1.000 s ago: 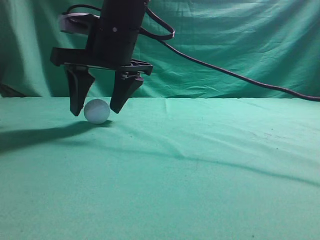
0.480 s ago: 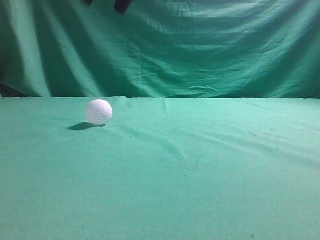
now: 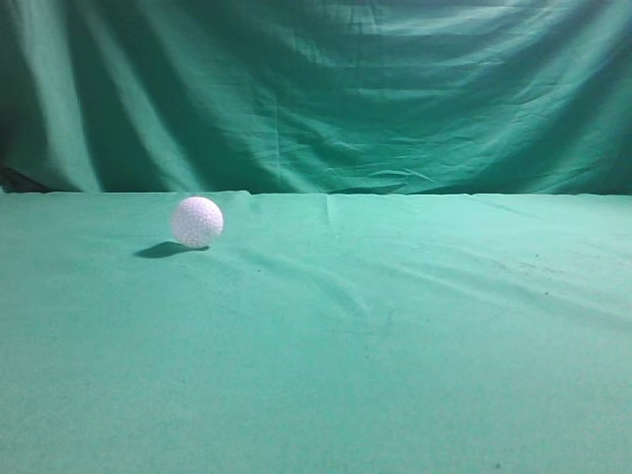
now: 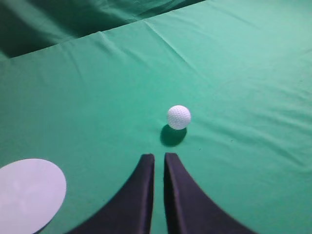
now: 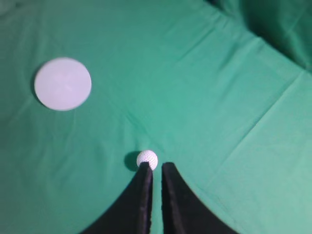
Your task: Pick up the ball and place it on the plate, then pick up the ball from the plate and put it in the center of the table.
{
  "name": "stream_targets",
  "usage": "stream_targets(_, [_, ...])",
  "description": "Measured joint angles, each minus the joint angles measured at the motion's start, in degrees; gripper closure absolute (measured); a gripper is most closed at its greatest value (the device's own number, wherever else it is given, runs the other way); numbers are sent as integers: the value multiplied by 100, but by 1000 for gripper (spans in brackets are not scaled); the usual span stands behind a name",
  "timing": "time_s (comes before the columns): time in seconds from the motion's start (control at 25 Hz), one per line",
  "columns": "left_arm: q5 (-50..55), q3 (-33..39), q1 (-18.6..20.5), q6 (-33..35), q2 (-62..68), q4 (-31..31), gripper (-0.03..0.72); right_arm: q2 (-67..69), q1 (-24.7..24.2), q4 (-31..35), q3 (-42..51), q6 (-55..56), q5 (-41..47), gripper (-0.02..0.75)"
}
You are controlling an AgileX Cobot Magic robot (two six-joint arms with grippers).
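On green tabletop (image 3: 395, 336), at ~9 o'clock from ext. view centre, ball (image 3: 197, 220) sits alone w/ shadow at its lower left; no hand touches it. L wrist view: left hand (image 4: 159, 157) closed, empty, held above the cloth, ball (image 4: 179, 117) at 1 o'clock off tips, plate (image 4: 27, 194) at 8 o'clock. R wrist view: right hand (image 5: 155, 165) closed, empty, ball (image 5: 147, 159) at its tips, plate (image 5: 63, 83) well apart at 10 o'clock.

Open table (image 3: 415, 326) cloth surrounds the ball (image 3: 197, 221); the plate (image 5: 63, 84) lies well apart
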Motion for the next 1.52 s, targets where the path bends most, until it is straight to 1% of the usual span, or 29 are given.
stream_targets(0.12, [176,0,0,0,-233,-493,636,-682,0,0,323,111,16,682])
stream_targets(0.2, [371,0,0,0,-437,-652,636,-1170,0,0,758,134,16,682])
stream_targets(0.36, [871,0,0,0,-932,-716,636,-2180,0,-39,1887,115,27,682])
stream_targets(0.52, [1318,0,0,0,-1334,-697,636,-3164,0,-39,3330,115,-104,682])
stream_targets(0.8, [1825,0,0,-4,-1475,-475,636,-4875,0,52,5928,177,-1463,682])
stream_targets(0.92, [1752,118,0,-4,-1484,-488,636,-5505,0,177,6925,191,-2005,682])
stream_targets(1.04, [1380,415,0,-13,-1484,-542,636,-6027,0,271,7868,193,-2438,682])
stream_targets(1.24, [1048,517,0,-13,-1484,-550,636,-6682,0,719,9014,203,-3390,682])
stream_targets(1.36, [1024,517,0,-13,-1484,-500,636,-6778,9,910,9548,203,-3913,682])
stream_targets(1.52, [1024,517,0,-13,-1484,-350,636,-6778,9,934,9931,203,-4165,682])
